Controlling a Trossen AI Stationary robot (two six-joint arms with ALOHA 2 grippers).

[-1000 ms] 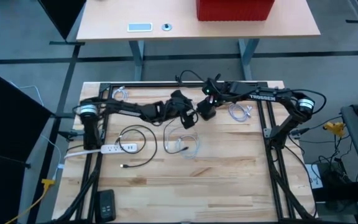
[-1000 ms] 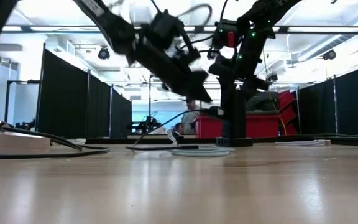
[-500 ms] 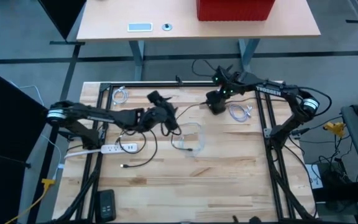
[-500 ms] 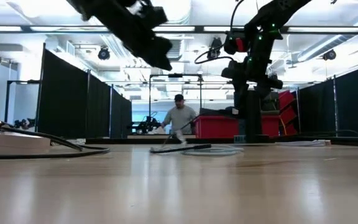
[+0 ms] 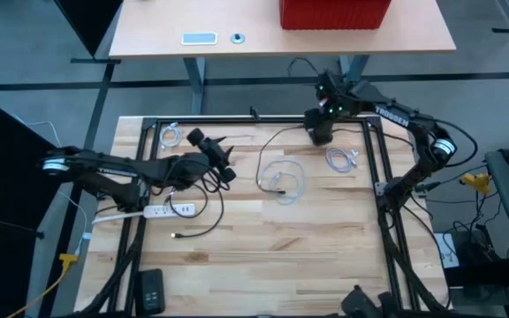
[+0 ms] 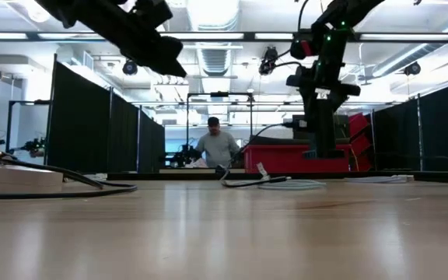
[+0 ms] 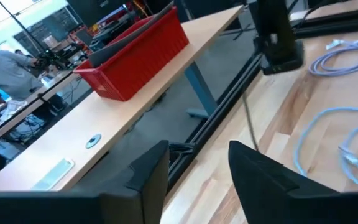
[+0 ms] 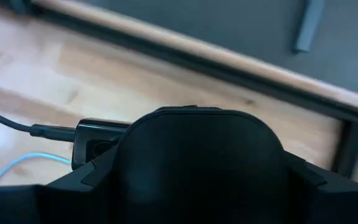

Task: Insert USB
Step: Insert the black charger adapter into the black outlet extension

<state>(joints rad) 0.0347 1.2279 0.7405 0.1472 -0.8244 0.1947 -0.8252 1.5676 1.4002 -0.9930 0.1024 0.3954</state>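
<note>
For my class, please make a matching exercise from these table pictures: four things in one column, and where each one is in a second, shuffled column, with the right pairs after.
Things:
1. red bin
2. white power strip
3. black remote
4. right gripper

Places:
A. near left corner of the wooden table
B. far edge of the wooden table, right of centre
C. on the desk beyond the wooden table
D. left side of the wooden table, by the left arm

Pairs: 1-C, 2-D, 3-A, 4-B
</note>
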